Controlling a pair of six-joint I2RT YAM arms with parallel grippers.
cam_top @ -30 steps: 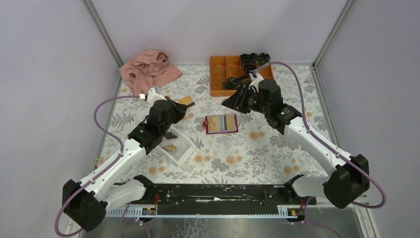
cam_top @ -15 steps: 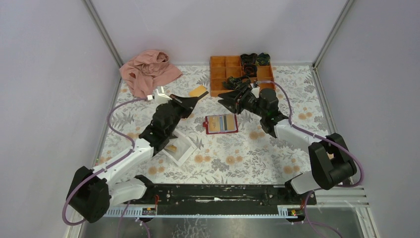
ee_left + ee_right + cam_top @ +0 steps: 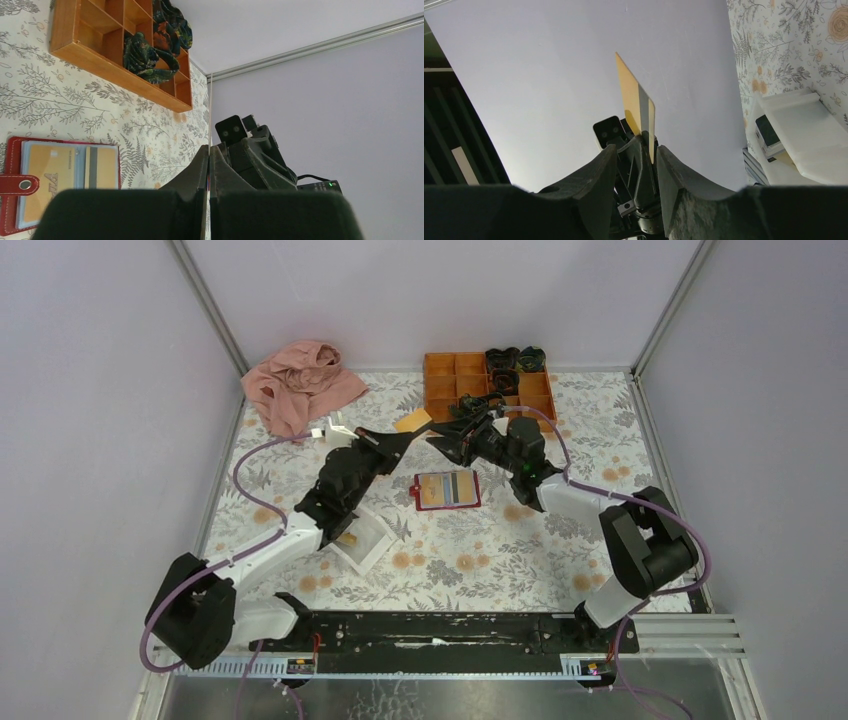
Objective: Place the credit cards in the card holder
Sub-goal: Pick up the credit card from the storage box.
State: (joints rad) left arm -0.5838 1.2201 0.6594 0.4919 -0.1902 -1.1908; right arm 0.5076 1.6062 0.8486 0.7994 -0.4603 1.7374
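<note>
My left gripper [image 3: 404,433] is shut on a golden-tan credit card [image 3: 412,421], held in the air above the table's back middle. The left wrist view shows that card [image 3: 210,107] edge-on, rising from the pinched fingertips of the left gripper [image 3: 209,148]. My right gripper [image 3: 446,437] faces it, open. In the right wrist view the card [image 3: 634,102] stands just beyond the right gripper [image 3: 634,156], its lower edge near the right finger [image 3: 670,167]. The dark-red card holder [image 3: 447,490] lies open on the table below, with cards in its pale blue inside [image 3: 60,172].
A white tray [image 3: 372,545] sits under the left arm with another golden card [image 3: 348,537] in it. An orange compartment box [image 3: 440,400] holding dark bundles stands at the back. A pink cloth [image 3: 300,385] lies at the back left.
The left arm has carried the card toward the back middle. The right gripper has swung left to meet it, its jaws a little wider.
</note>
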